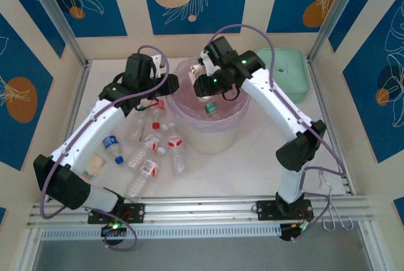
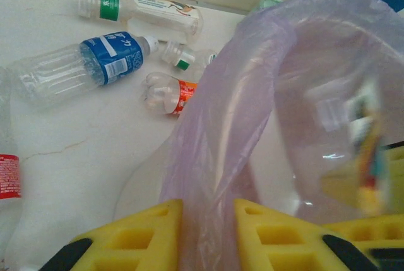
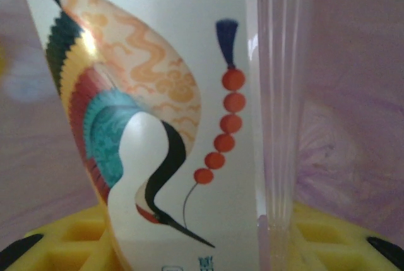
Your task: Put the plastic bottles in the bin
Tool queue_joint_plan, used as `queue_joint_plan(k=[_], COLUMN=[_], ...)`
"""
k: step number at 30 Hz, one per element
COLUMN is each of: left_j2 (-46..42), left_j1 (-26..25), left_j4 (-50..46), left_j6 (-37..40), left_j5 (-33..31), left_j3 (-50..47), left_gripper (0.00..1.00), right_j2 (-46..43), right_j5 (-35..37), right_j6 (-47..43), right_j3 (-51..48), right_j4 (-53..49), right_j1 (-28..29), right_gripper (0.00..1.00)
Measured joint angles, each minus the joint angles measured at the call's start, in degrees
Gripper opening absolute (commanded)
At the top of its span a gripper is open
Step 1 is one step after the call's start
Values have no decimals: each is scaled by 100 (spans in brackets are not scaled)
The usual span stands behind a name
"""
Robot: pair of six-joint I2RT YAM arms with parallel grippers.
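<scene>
The bin (image 1: 218, 138) is a white bucket lined with a pink-lilac bag (image 2: 252, 94). My left gripper (image 2: 208, 220) (image 1: 167, 75) is at the bin's left rim, its yellow fingers (image 2: 132, 236) closing on a fold of the bag. My right gripper (image 3: 202, 239) (image 1: 205, 88) hangs over the bin's mouth, shut on a plastic bottle (image 3: 164, 94) with a crane picture on its label. This bottle's green-labelled neck is inside the bin. Several bottles (image 1: 151, 148) lie on the table left of the bin, among them a blue-labelled one (image 2: 76, 69), a green-labelled one (image 2: 142, 9) and a red-labelled one (image 2: 167, 93).
A mint green zip case (image 1: 287, 72) stands at the back right, close behind my right arm. A small pale packet (image 1: 93, 167) lies by my left arm's elbow. Metal frame rails (image 1: 208, 211) run along the table's front edge.
</scene>
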Motion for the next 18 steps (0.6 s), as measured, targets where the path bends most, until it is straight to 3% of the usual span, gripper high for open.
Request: queue_joint_plan(k=[12,18], left_j2=[-57,-68], left_j1=[-31,-42], left_j4=[66,81], left_j6=[0,-2], left_j5=[-9,-26], left_j3=[-72,-79], left_gripper=[22,22], right_j2=[605,935], right_j5=[315,367], right_j6=[199,431], right_j3=[-1617,-2280], right_j4=[426,1064], right_j1=[125,129], right_gripper=[17,40])
